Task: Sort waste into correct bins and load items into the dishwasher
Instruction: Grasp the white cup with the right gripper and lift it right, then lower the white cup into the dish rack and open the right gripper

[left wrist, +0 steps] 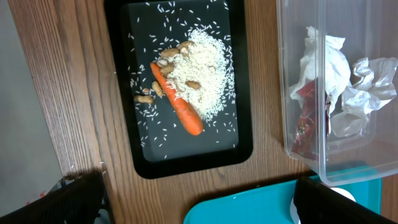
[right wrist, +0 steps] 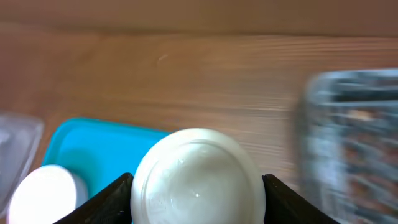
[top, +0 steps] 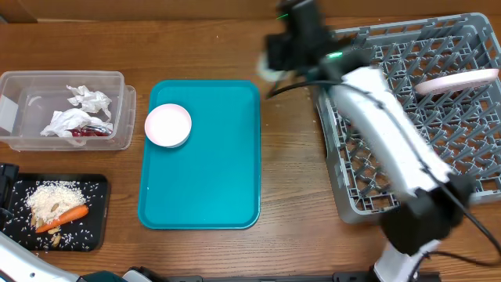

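The waste looks sorted. Left of the teal serving tray (top: 211,172), the clear tub (top: 117,82) holds the crumpled napkins (top: 78,110) and the red wrapper (top: 88,132). The black tray (top: 94,196), off the teal tray's near left corner, holds the rice (top: 53,197) and the carrot piece (top: 66,217). No scraps show on the teal tray or on the wood around it.

Loading is only partway. Right of the teal tray, the grey dish rack (top: 352,196) carries one pale pink plate (top: 458,81), standing on edge near the rack's far right corner. The right gripper (right wrist: 198,196) is closed on a white bowl (right wrist: 198,174), with a finger pressed against each side. It hangs, blurred, beyond the teal tray's far right corner, just short of the rack. By my reading that bowl has yet to be racked. A small pale bowl (top: 167,124) sits on the teal tray's far left corner, untouched. The left gripper (left wrist: 205,208) is spread wide and empty near the black tray's left edge. No cup, fork or stick is visible.
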You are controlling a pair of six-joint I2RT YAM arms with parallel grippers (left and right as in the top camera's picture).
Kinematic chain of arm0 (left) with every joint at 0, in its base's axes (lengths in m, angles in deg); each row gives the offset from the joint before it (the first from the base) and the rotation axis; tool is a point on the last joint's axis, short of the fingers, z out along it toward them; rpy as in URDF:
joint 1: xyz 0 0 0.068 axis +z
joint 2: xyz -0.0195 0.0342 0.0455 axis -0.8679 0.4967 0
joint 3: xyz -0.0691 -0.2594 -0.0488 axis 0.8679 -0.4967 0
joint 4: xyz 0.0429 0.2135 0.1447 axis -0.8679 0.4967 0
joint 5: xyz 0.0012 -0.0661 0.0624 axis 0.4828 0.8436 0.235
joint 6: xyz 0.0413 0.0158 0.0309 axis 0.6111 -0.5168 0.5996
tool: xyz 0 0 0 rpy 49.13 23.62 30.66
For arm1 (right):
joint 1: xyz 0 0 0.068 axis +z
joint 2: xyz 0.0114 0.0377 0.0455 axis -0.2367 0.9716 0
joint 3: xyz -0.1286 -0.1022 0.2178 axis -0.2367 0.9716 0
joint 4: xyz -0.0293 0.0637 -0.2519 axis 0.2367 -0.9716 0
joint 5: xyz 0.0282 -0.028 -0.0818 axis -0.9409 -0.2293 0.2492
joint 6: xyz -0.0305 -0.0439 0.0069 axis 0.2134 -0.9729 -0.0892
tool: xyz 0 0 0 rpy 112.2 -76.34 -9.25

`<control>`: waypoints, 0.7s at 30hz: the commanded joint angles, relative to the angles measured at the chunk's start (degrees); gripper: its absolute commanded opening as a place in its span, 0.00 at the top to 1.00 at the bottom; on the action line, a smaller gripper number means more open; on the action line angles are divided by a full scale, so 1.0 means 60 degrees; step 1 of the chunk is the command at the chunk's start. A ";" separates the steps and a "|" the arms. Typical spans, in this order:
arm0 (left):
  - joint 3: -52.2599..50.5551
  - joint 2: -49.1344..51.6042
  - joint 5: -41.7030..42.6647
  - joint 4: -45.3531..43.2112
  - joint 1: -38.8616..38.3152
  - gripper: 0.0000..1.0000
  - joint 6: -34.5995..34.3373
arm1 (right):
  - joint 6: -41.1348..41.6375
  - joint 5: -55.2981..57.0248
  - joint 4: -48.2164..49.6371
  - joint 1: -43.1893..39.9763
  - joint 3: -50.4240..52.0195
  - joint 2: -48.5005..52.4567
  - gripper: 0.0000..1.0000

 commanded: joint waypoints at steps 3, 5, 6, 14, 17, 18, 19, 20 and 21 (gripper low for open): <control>0.0018 -0.0080 0.0040 -0.0004 0.0033 0.00 -0.0058 | 0.0011 0.0080 -0.0918 -0.2710 -0.0175 -0.1545 0.38; 0.0018 -0.0080 0.0036 -0.0004 0.0033 0.00 -0.0058 | 0.0011 0.0080 -0.1140 -0.3515 -0.0175 -0.1712 0.38; 0.0018 -0.0076 0.0036 -0.0007 0.0033 0.00 -0.0058 | 0.0011 0.0080 -0.1279 -0.4142 -0.0175 -0.1781 0.38; 0.0018 -0.0076 0.0036 -0.0004 0.0033 0.00 -0.0058 | 0.0189 -0.1198 -0.1821 -0.7657 -0.0171 -0.1803 0.37; 0.0018 -0.0076 0.0036 -0.0007 0.0033 0.00 -0.0058 | 0.0557 -0.1512 -0.1978 -0.8582 -0.0153 -0.1803 0.37; 0.0018 -0.0076 0.0036 -0.0004 0.0033 0.00 -0.0058 | 0.0557 -0.1730 -0.2058 -0.8903 -0.0153 -0.1803 0.37; 0.0018 -0.0076 0.0036 -0.0007 0.0033 0.00 -0.0058 | 0.0557 -0.1902 -0.2106 -0.9103 -0.0153 -0.1803 0.38; 0.0018 -0.0080 0.0036 -0.0004 0.0033 0.00 -0.0058 | 0.0557 -0.2178 -0.2157 -0.9366 -0.0153 -0.1803 0.37; 0.0018 -0.0080 0.0036 -0.0007 0.0033 0.00 -0.0058 | 0.0557 -0.2371 -0.2248 -0.9566 -0.0153 -0.1803 0.37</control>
